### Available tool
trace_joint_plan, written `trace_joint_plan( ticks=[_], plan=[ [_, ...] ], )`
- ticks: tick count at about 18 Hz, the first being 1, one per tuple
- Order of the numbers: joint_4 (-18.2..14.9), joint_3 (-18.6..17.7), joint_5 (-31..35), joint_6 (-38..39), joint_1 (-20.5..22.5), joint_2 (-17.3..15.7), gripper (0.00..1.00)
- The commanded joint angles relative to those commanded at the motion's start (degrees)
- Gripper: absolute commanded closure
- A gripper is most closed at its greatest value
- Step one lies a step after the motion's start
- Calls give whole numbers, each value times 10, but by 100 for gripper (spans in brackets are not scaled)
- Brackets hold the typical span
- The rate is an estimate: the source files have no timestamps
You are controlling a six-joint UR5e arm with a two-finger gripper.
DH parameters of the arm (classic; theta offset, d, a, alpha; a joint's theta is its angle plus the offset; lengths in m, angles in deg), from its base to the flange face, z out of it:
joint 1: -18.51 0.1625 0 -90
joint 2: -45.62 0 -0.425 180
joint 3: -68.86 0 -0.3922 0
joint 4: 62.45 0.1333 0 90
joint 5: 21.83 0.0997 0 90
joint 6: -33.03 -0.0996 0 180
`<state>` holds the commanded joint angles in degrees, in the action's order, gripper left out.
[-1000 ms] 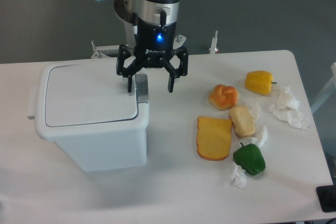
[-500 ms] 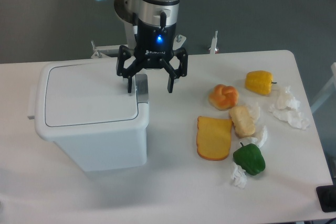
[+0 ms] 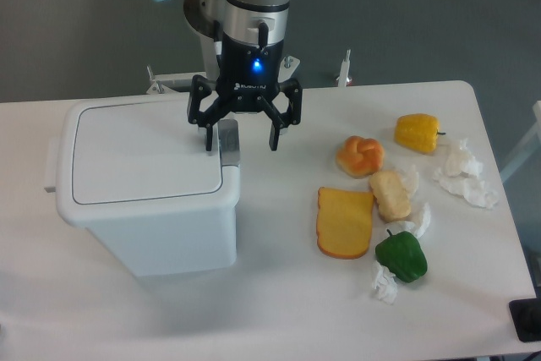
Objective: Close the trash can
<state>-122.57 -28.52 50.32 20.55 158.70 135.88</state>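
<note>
The end effector (image 3: pixel 242 139) hangs fingers-down over the right end of the trash can (image 3: pixel 145 185), its two black fingers spread wide apart and holding nothing. One fingertip (image 3: pixel 208 140) sits just above the lid (image 3: pixel 139 155) near the grey latch tab (image 3: pixel 229 139), the other is out past the can's right side, over bare desk (image 3: pixel 279 310). A blue light glows on the wrist above. The trash can stands at the left end of the desk, near the back edge, and its flat lid lies down flush with the rim. Off to the right, well apart from the can, food is scattered: an orange slice of toast (image 3: pixel 344 222) towards the middle, a round bun (image 3: pixel 360 155) behind it, a pale bread piece (image 3: pixel 390 194) beside that, a green pepper (image 3: pixel 401 255) nearer the front edge, a yellow pepper (image 3: pixel 418 132) near the back right corner. Crumpled white paper (image 3: pixel 463 173) lies by the right edge.
</note>
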Motion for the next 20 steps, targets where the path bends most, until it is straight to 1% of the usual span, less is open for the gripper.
trace_joint_plan(
  ticks=[20],
  plan=[
    [0,-9,-3,2,1,0,0]
  ],
)
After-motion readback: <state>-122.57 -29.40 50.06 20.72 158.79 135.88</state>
